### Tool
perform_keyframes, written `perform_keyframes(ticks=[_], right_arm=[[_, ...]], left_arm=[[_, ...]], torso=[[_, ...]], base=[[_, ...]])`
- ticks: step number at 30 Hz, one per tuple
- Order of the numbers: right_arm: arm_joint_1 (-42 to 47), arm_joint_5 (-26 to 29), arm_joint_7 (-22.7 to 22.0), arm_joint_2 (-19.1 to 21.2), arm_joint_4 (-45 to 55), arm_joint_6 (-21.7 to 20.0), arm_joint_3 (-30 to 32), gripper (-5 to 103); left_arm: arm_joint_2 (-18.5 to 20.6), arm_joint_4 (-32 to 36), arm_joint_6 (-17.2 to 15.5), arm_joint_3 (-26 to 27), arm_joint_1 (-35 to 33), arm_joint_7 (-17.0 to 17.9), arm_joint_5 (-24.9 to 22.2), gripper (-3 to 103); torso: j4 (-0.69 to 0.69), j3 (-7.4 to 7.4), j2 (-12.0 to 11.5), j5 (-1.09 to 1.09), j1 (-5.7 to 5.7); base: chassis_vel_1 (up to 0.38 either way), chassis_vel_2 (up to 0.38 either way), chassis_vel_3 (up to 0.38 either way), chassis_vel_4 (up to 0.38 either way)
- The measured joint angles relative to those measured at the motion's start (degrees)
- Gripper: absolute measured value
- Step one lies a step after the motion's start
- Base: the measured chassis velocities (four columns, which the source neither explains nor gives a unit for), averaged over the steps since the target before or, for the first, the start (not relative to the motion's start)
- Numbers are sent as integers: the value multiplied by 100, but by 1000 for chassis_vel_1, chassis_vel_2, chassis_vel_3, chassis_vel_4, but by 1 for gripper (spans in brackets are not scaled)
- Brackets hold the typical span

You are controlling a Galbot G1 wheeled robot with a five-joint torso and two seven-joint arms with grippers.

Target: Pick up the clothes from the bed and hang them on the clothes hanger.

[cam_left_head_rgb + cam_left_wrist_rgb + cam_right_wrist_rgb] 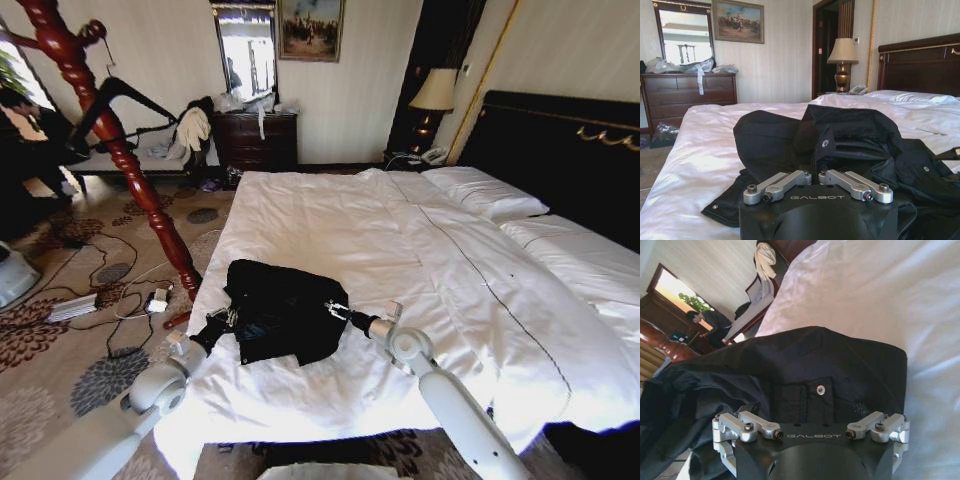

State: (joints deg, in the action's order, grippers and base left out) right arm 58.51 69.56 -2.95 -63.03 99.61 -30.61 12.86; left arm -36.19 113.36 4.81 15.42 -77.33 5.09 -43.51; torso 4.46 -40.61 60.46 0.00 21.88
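The clothes [280, 310], a black shiny garment with small pale buttons, lie bunched near the foot corner of the bed [420, 250]. My left gripper [214, 327] is at the garment's left edge; in the left wrist view the left gripper [815, 176] has its links drawn together, shut on a raised fold of the clothes [840, 135]. My right gripper [337, 311] touches the garment's right edge; in the right wrist view the right gripper [812, 422] stands open against the clothes [805, 360]. The black clothes hanger [125, 95] hangs on the wooden coat stand [135, 170].
The coat stand rises from the patterned carpet left of the bed, with cables and a power strip [70, 308] around its foot. A dark dresser [258, 140], a bench with cream garments [190, 130] and a bedside lamp [433, 95] line the far wall.
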Motion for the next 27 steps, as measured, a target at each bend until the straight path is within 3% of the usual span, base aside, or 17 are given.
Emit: perform_keyframes(ticks=[13, 15, 17, 18, 21, 24, 27], right_arm=[[-147, -31, 77, -54, -92, -36, -252, 101], [-175, -17, 77, -86, -102, -38, -295, 94], [-186, -14, 76, -94, -112, -38, -309, 94], [-202, -11, 75, -101, -129, -39, -328, 83], [-218, -10, 74, -102, -144, -39, -348, 78], [-218, -19, 57, -102, -143, -29, -368, 61], [-204, -29, 49, -105, -126, -20, -373, 56]], left_arm=[[0, 58, 0, 135, -182, 2, 61, 1], [5, 61, 0, 136, -198, 2, 65, 1], [8, 62, 0, 136, -203, 2, 69, 1], [13, 64, 0, 130, -211, 2, 73, 1], [15, 64, 0, 124, -214, 2, 73, 1], [16, 61, 0, 122, -209, 6, 68, 1], [14, 57, 0, 120, -203, 9, 65, 1]], torso=[[0, 0, 0, 0, 0], [0, 0, 0, 0, 0], [0, 0, 0, 0, 0], [0, 0, 0, 0, 0], [0, 0, 0, 0, 0], [0, 0, 0, 0, 0], [0, 0, 0, 0, 0]], base=[[0, 0, 0, 0], [0, 0, 0, 0], [0, 0, 0, 0], [0, 0, 0, 0], [0, 0, 0, 0], [0, 0, 0, 0], [0, 0, 0, 0]])
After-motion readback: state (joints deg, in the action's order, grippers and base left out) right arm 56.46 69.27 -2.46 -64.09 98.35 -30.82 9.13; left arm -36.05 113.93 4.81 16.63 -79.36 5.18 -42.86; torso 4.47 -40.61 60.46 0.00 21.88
